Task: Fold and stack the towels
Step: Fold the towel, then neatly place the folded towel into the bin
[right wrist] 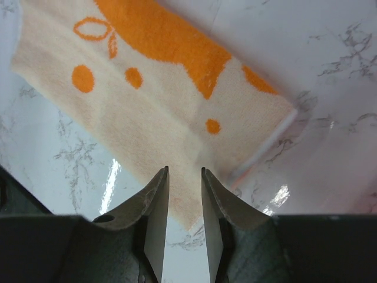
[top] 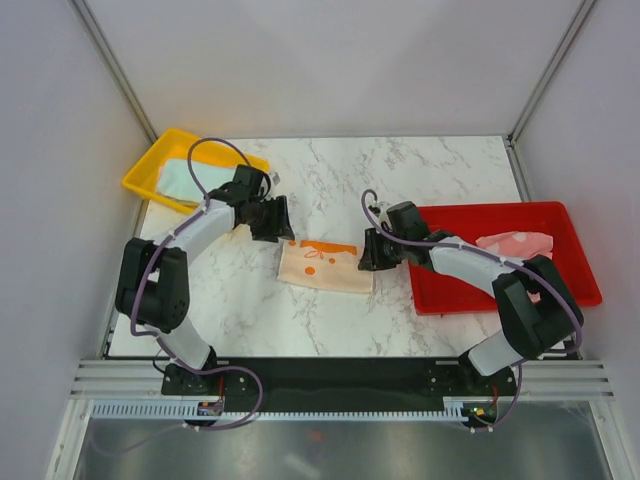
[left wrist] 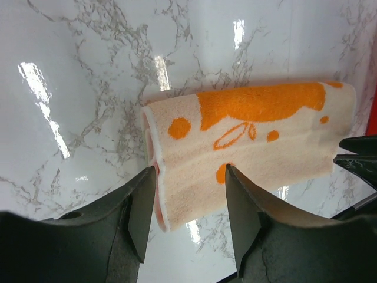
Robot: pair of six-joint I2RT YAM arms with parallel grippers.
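Overhead, a yellow tray [top: 143,176] holds a mint towel [top: 180,180], a red tray [top: 500,213] a pink towel [top: 515,243]; left wrist: the released left end effector [left wrist: 187,177] straddles the folded cream terry towel [left wrist: 253,135] on the marble tabletop [left wrist: 88,88]; right wrist: the right end effector [right wrist: 184,174] has an unclear grip.

Right arm [top: 470,262] hides part of the pink towel [top: 515,243]; cream towel [right wrist: 153,118] runs off the right wrist view's top edge

The towel [top: 325,265] is showing cream with orange printed shapes, the surface [top: 400,180] grey-veined white marble, beside a yellow tray [top: 148,160] and a red tray [top: 450,285].
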